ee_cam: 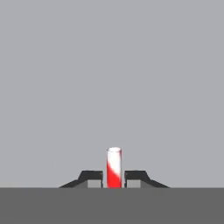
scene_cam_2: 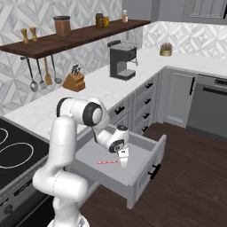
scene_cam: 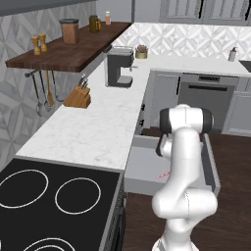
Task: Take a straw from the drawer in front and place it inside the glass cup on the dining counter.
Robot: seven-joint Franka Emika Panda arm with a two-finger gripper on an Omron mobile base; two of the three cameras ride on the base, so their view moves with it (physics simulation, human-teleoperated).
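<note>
Inside the open drawer point(scene_cam_2: 142, 153), the straw point(ee_cam: 114, 168) is bracketed by the end effector point(ee_cam: 114, 178), nearly closed on it; a firm, centred pinch is advised before lifting.

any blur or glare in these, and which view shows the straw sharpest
Hand view: flat even grey, no glare, the red-and-white striped straw crisp between the dark gripper fingertips. Right base view: soft-edged, straw a thin pink line in the open grey drawer. Left base view: blurrier.

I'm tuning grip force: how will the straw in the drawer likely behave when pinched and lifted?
The straw looks thin and round, so probably light and apt to roll. Gripper fingers flank one end, so it may pivot. It looks straight, likely fairly stiff.
</note>
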